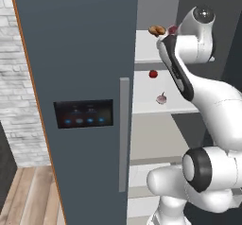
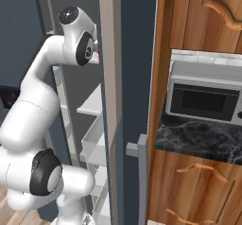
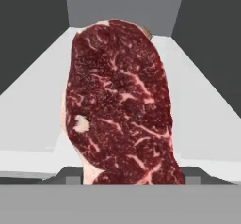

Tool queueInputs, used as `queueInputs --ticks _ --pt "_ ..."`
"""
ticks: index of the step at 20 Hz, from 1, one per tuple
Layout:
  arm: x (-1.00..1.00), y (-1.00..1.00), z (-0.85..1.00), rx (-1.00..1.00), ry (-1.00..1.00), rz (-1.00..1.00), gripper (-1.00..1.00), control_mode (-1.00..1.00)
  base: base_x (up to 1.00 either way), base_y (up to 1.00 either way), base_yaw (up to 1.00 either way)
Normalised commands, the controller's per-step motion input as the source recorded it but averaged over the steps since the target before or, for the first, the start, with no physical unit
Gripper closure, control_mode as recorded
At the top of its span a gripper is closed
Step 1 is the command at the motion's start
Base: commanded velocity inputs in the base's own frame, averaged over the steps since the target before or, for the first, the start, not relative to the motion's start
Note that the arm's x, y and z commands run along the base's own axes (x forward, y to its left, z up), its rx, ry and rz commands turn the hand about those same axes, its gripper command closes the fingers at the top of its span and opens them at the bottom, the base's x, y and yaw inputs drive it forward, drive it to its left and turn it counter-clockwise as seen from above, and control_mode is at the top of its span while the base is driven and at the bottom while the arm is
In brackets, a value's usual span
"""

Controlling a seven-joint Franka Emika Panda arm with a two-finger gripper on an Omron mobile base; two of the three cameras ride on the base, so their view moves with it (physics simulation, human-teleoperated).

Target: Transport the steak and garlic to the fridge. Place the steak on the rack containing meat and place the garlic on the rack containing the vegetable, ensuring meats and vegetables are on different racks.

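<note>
Pinching the steak [image 3: 120, 105] between its two fingers, the gripper [image 3: 132, 178] holds the slab upright over a white fridge shelf [image 3: 202, 124], its jaws partly closed on the meat's lower edge. The finger tips show on either side of the steak, which blocks most of the hand view. In the left base view the arm's wrist covers the gripper itself, so only a sliver of red steak [image 1: 173, 29] shows beside a brown food item [image 1: 156, 30] on the upper rack of the fridge [image 1: 80, 54]. The garlic [image 1: 161, 98] sits on a lower rack, below a small red item [image 1: 153, 73] whose kind is hard to make out. The door's black panel [image 1: 83, 114] shows blue lights but no readable writing.
</note>
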Motion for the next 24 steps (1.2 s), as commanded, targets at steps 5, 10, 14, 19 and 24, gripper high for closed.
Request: queueInputs --ticks 5,10,14,19,24 --pt "0.49 -0.1 -0.1 0.0 0.02 0.0 1.0 -1.0 0.0 0.0 0.0" --pt "0.38 -0.01 -0.45 0.0 0.02 0.0 1.0 -1.0 0.0 0.0 0.0" --pt "0.52 0.0 -0.5 0.0 0.02 0.0 1.0 -1.0 0.0 0.0 0.0" --pt "0.62 0.0 -0.38 0.0 0.0 0.0 1.0 -1.0 0.0 0.0 0.0" --pt "0.63 0.0 -0.42 0.0 0.02 0.0 -1.0 -1.0 0.0 0.0 0.0"
